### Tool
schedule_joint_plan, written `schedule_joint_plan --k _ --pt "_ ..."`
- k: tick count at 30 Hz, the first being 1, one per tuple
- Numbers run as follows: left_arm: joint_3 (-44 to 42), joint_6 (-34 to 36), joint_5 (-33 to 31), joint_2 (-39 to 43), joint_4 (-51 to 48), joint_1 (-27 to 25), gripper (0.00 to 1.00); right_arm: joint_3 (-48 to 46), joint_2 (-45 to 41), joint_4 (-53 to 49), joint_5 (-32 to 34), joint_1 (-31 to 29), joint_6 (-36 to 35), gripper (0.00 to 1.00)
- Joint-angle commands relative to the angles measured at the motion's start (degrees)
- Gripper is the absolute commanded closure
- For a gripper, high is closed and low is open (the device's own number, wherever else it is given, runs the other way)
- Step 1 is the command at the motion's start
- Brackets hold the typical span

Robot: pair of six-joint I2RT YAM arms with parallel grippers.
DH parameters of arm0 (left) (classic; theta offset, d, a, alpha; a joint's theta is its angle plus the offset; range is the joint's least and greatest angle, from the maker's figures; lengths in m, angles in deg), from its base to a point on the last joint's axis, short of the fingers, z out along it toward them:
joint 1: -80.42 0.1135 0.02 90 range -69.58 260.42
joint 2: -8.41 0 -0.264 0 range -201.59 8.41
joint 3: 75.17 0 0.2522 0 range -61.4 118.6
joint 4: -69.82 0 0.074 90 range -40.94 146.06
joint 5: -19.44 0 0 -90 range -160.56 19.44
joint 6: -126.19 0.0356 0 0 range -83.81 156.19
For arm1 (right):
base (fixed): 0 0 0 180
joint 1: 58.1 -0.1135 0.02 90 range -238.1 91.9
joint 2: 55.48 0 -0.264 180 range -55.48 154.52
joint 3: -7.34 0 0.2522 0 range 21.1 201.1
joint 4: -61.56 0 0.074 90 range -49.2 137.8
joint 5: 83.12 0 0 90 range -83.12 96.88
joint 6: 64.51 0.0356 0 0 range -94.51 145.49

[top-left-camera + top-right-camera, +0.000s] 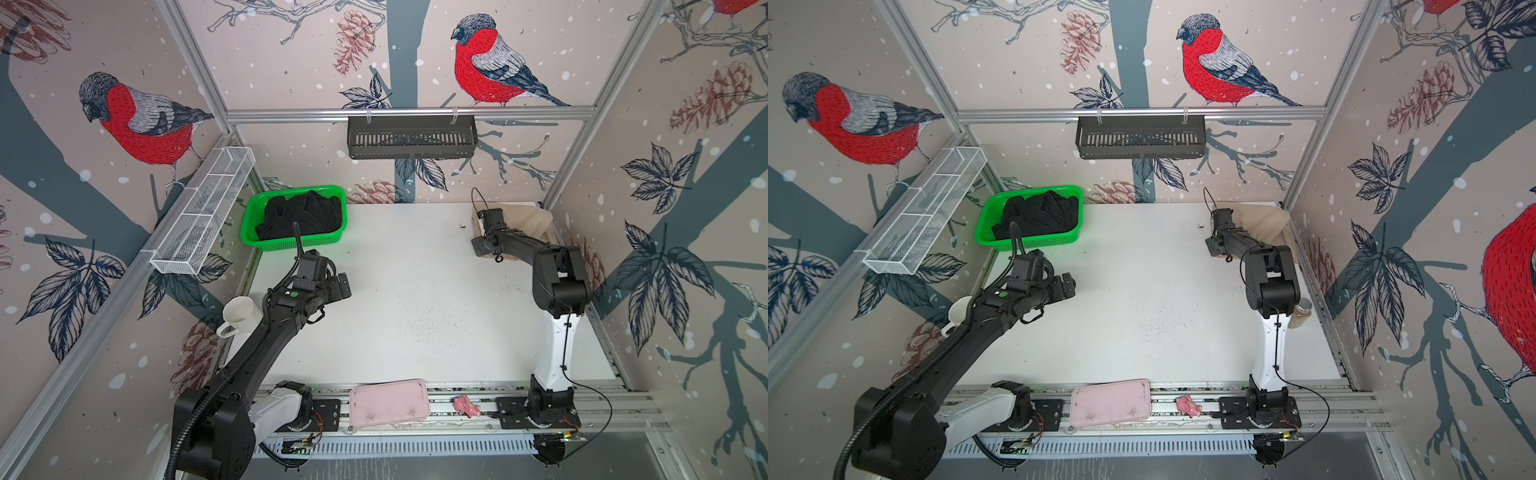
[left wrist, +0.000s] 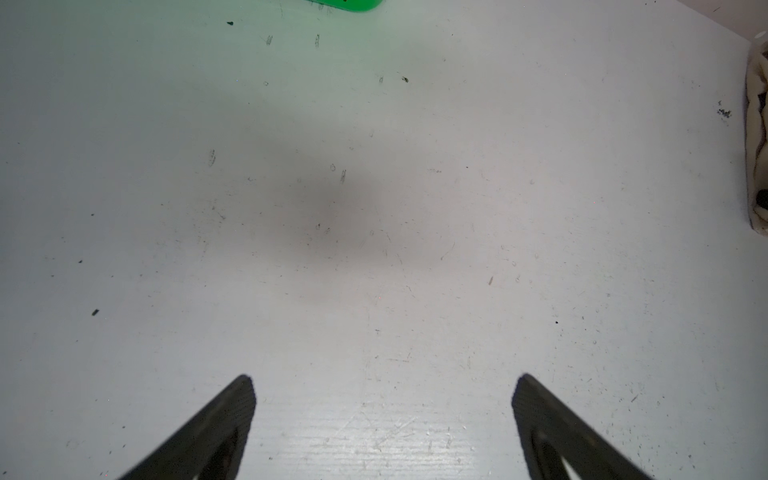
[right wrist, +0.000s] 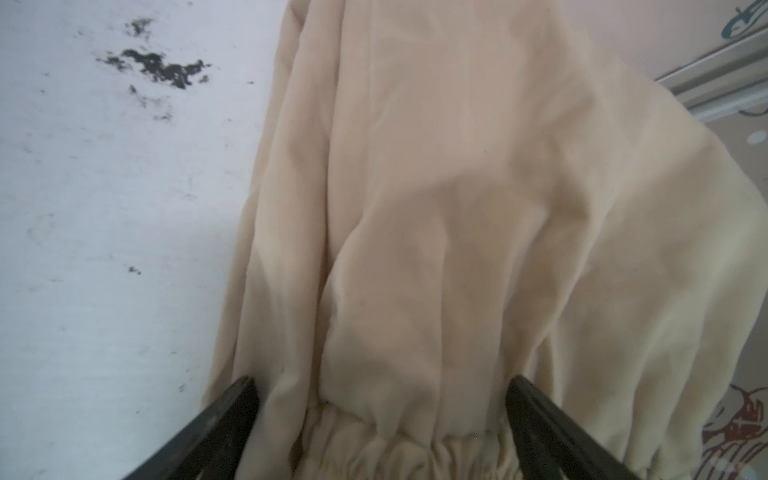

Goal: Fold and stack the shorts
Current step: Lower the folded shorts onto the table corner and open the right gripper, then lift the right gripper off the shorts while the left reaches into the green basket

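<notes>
The black shorts (image 1: 300, 216) (image 1: 1037, 216) lie crumpled in a green basket (image 1: 248, 220) (image 1: 984, 226) at the back left. In the back right corner the beige shorts (image 1: 530, 222) (image 1: 1264, 224) lie on the white table (image 1: 415, 299). My right gripper (image 1: 482, 232) (image 1: 1216, 232) (image 3: 382, 386) hovers open over them; its jaws stand wide on either side of the gathered waistband (image 3: 395, 453) without pinching it. My left gripper (image 1: 343, 286) (image 1: 1068, 286) (image 2: 384, 382) is open and empty above bare table, in front of the basket.
A pink tray (image 1: 388, 403) and a small pink rag (image 1: 467, 406) lie on the front rail. A white mug (image 1: 237, 316) stands at the left edge, a jar (image 1: 1302, 311) by the right arm. A white mesh basket (image 1: 203, 212) and a black shelf (image 1: 411, 137) hang on the walls.
</notes>
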Motion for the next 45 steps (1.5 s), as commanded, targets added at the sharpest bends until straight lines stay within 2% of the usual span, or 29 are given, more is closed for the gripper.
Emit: schedule_joint_plan --k 1,10,15,18,21,27,31,36,45 --pt "-0.12 -0.62 -0.30 0.27 1.19 0.12 0.03 -1.98 -0.66 -4.60 -2.80 -0.08 -4.14 0.04" --pt "3.65 0.97 -2.80 -0.31 1.12 0.29 0.03 -3.11 -11.59 0.56 -11.83 -0.69 0.49 0.01" --pt "7.97 2.28 -4.90 -1.92 1.96 1.20 0.03 -2.31 -18.01 -0.91 -16.39 -0.69 4.23 0.00" --pt "11.87 3.07 -4.90 -4.28 3.38 3.34 0.03 -5.08 -23.75 -0.90 -24.08 -1.32 8.48 0.00" --pt "20.31 4.71 -6.94 -8.91 2.44 4.16 0.03 -11.88 -31.29 2.72 -31.38 -4.18 12.40 0.00" --pt "36.48 10.28 -14.71 -21.23 -2.05 4.16 0.03 -23.69 -42.14 9.76 -33.49 -15.10 16.69 0.00" --pt "43.23 12.39 -16.57 -28.77 -2.44 4.58 0.03 -30.78 -45.98 14.05 -35.73 -19.63 16.96 0.00" --pt "51.78 12.92 -16.73 -37.82 -2.47 7.02 0.03 -35.19 -47.31 17.84 -37.77 -20.59 18.59 0.00" --pt "67.18 13.17 -14.15 -55.23 -0.74 10.55 0.03 -37.20 -44.83 22.93 -41.50 -21.45 21.19 0.00"
